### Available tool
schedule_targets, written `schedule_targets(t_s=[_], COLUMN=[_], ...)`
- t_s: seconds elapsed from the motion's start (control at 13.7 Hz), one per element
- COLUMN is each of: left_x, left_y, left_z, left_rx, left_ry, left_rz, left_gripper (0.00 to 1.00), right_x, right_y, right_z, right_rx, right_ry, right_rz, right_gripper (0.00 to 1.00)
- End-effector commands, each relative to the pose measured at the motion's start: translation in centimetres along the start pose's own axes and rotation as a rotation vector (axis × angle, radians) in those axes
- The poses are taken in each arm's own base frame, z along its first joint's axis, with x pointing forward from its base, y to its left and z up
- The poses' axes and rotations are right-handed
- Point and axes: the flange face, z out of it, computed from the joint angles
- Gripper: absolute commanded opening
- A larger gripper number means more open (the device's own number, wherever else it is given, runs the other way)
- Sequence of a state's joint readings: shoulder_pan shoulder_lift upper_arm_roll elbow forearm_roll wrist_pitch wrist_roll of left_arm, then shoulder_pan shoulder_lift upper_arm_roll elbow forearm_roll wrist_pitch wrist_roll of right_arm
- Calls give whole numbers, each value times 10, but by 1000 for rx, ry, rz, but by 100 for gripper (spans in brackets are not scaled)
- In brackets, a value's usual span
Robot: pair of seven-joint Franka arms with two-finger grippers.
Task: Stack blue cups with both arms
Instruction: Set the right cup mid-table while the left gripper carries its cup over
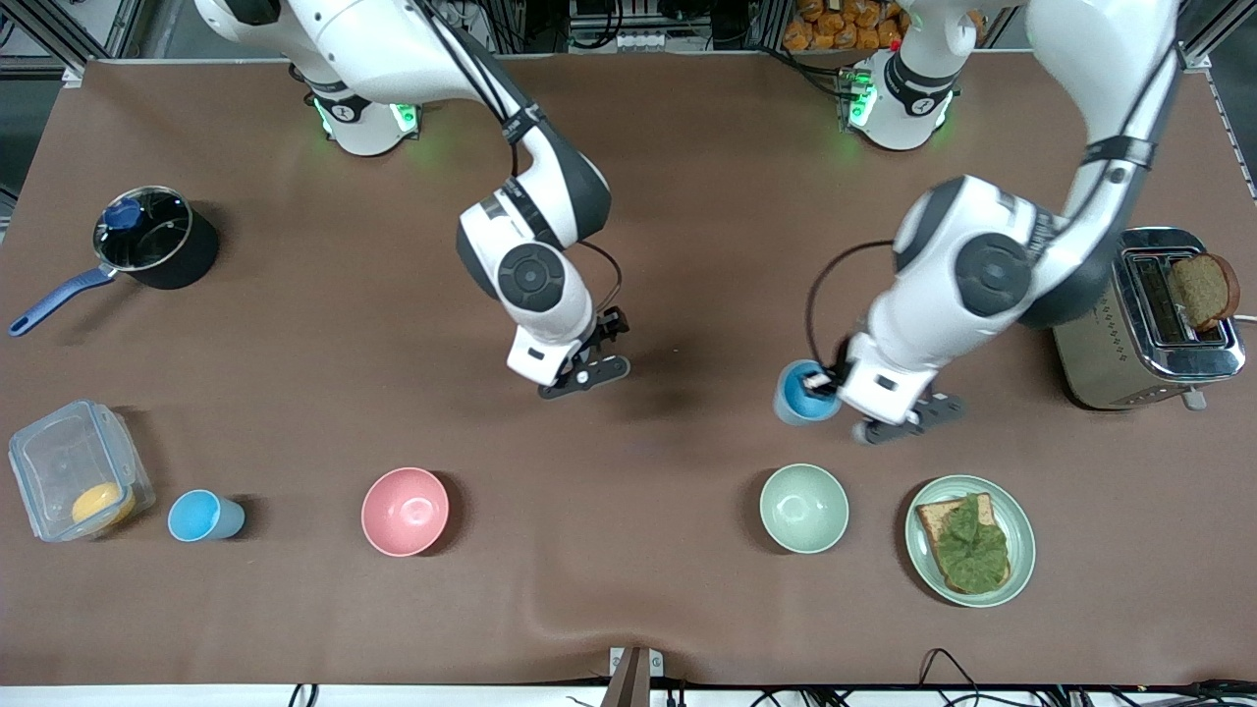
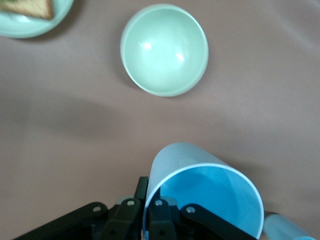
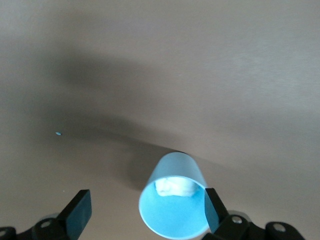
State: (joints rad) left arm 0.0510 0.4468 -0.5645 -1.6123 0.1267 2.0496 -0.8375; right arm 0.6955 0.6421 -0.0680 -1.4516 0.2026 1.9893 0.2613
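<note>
Under both tools lies a brown table (image 1: pixel 687 196) covered with matte cloth, which wrinkles into a low fold at the edge nearest the front camera. Along the edge by the arm bases there are metal framing, cables and a heap of orange packets (image 1: pixel 845 25). Green lights glow at both bases.

The left tool (image 2: pixel 148 210) is over bare table near the pale green bowl (image 1: pixel 803 508). Its fingers pinch the wall of a held cup (image 1: pixel 805 393), one inside the rim and one outside, and the cup hangs tilted. In the front view the wrist covers most of these fingers. A pale blue shape at the corner of the left wrist view is cut off, and I cannot tell what it is.

The right tool (image 3: pixel 145 210) is spread wide and grips nothing. A cup with a whitish bit (image 3: pixel 172 205) shows between its fingers, close against one of them; the front view hides this cup under the arm. A third cup (image 1: pixel 204 516) stands well apart from both tools, just beside a clear box (image 1: pixel 74 481).

Dark marks on the base rings are too small to read.
</note>
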Motion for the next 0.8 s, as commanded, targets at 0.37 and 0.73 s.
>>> schedule_targets(t_s=[0.37, 0.73], left_x=[-104, -156], left_y=[124, 190], left_z=[23, 57], left_rx=[-9, -30], left_ry=[16, 108], left_rz=[-125, -152], left_gripper=[0, 0], right_x=[25, 4], right_y=[149, 207], right_z=[-98, -154], right_rx=[63, 64], right_ry=[-11, -24], right_rz=[204, 275], right_gripper=[100, 100])
